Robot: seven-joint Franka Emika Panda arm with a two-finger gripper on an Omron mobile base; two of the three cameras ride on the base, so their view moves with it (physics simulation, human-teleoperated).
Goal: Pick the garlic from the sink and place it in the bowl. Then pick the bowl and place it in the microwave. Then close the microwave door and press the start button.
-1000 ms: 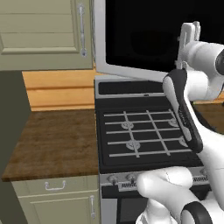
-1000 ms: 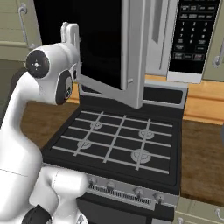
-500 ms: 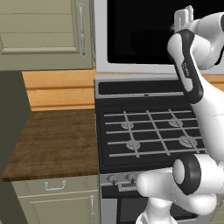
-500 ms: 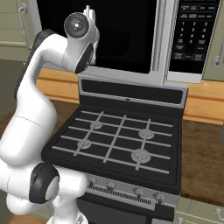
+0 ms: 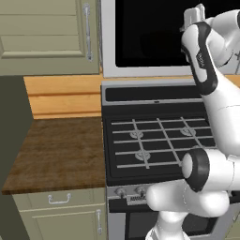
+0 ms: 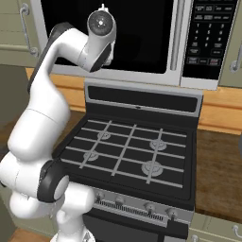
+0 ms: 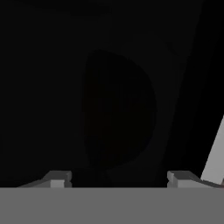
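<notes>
Door swung shut since a second ago; microwave door (image 6: 108, 35) sits flush; gripper (image 7: 118, 177) spread empty against its glass; risk: wrist clips handle (image 6: 176, 40) reaching start panel (image 6: 206, 35).

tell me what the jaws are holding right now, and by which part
Nothing: in the hand view the gripper is open, its jaws apart with only the dark glass of the microwave door ahead of them.

Grey-framed microwave door (image 6: 108, 38) with black glass window — black-fronted gas stove (image 6: 130, 151), grey grates — mottled brown wooden surface (image 5: 58, 152).
</notes>
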